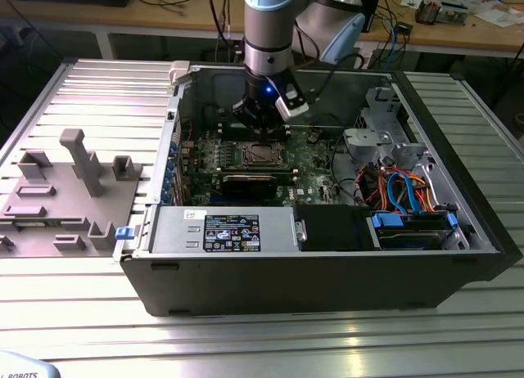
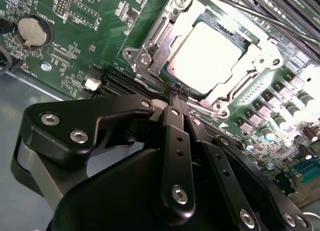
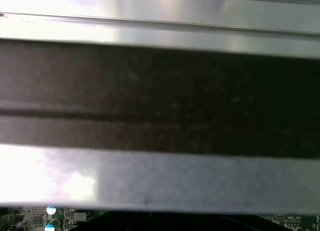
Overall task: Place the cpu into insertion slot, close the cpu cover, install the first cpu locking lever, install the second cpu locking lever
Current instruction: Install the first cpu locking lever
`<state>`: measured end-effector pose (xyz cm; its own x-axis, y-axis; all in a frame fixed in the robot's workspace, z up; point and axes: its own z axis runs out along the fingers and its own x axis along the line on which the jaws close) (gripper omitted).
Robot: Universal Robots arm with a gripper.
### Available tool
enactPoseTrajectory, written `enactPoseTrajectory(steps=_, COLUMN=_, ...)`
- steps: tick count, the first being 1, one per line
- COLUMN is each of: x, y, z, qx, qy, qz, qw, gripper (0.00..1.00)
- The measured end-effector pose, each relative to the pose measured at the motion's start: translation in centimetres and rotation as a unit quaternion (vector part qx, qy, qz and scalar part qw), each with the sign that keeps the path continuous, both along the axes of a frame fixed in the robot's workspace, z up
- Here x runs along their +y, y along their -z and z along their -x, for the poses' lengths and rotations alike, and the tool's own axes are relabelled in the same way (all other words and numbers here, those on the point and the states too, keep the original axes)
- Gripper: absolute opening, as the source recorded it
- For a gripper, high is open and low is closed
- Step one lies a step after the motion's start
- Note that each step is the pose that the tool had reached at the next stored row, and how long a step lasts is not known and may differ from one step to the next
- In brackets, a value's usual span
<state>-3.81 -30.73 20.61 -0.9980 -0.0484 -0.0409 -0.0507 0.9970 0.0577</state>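
Exterior view. An open dark grey computer case point(image 1: 327, 272) lies on a ribbed silvery metal table point(image 1: 262, 337); behind it stands a wooden workbench strewn with cables point(image 1: 188, 6). A white-bordered black label point(image 1: 232, 232) sits on the grey power-supply housing at the case's near wall; its print is too small to read. The grey and pale blue robot arm point(image 1: 268, 26) reaches down into the case, its black gripper point(image 1: 260, 124) hanging just above the square, silver-rimmed insertion slot point(image 1: 259, 155) at the middle of the green circuit board point(image 1: 311, 169). A long black expansion card point(image 1: 246, 182) lies at 6 o'clock of the slot. A grey plastic fixture block with upright posts point(image 1: 70, 190) rests on the table at 9 o'clock of the case.

Second wrist view. The flat square cpu with its silvery metal top point(image 2: 210, 53) sits inside the insertion slot point(image 2: 150, 51). The thin silvery cpu cover frame point(image 2: 260, 51) lies closed around the chip. The gripper's point(image 2: 178, 93) black fingers point(image 2: 175, 141) are pressed together, holding nothing, tips just beside the slot's rim. A round silver coin battery point(image 2: 31, 31) lies on the board, well apart from the slot.

First wrist view. Blurred silvery and dark bands of the ribbed metal surface point(image 3: 160, 181); a strip of green board point(image 3: 35, 221) shows at one edge.
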Motion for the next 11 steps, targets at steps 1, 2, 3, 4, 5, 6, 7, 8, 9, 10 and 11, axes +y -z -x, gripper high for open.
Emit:
enactPoseTrajectory(steps=1, x=0.00, y=0.05, z=-0.06, qx=0.0003, qy=0.000, qz=0.0001, qw=1.00000, gripper=0.11)
enactPoseTrajectory(steps=2, x=0.00, y=0.14, z=-0.15, qx=0.0007, qy=0.000, qz=0.0000, qw=1.00000, gripper=0.11)
enactPoseTrajectory(steps=3, x=0.00, y=0.21, z=-0.22, qx=0.0010, qy=0.000, qz=0.0001, qw=1.00000, gripper=0.11)
enactPoseTrajectory(steps=4, x=-0.01, y=0.27, z=-0.31, qx=0.0015, qy=0.000, qz=0.0002, qw=1.00000, gripper=0.11)
enactPoseTrajectory(steps=5, x=-0.01, y=0.33, z=-0.39, qx=0.0020, qy=0.000, qz=0.0004, qw=1.00000, gripper=0.11)
enactPoseTrajectory(steps=6, x=-0.01, y=0.38, z=-0.46, qx=0.0022, qy=0.000, qz=0.0004, qw=1.00000, gripper=0.11)
enactPoseTrajectory(steps=7, x=-0.01, y=0.49, z=-0.60, qx=0.0025, qy=0.000, qz=0.0002, qw=1.00000, gripper=0.11)
enactPoseTrajectory(steps=8, x=0.00, y=0.53, z=-0.65, qx=0.0025, qy=0.000, qz=0.0001, qw=1.00000, gripper=0.11)
enactPoseTrajectory(steps=9, x=-0.01, y=0.54, z=-0.72, qx=0.0028, qy=0.000, qz=0.0002, qw=1.00000, gripper=0.11)
enactPoseTrajectory(steps=10, x=-0.01, y=0.58, z=-0.86, qx=0.0032, qy=-0.001, qz=0.0003, qw=0.99999, gripper=0.11)
enactPoseTrajectory(steps=11, x=0.00, y=0.64, z=-1.06, qx=0.0035, qy=-0.001, qz=0.0001, qw=0.99999, gripper=0.11)
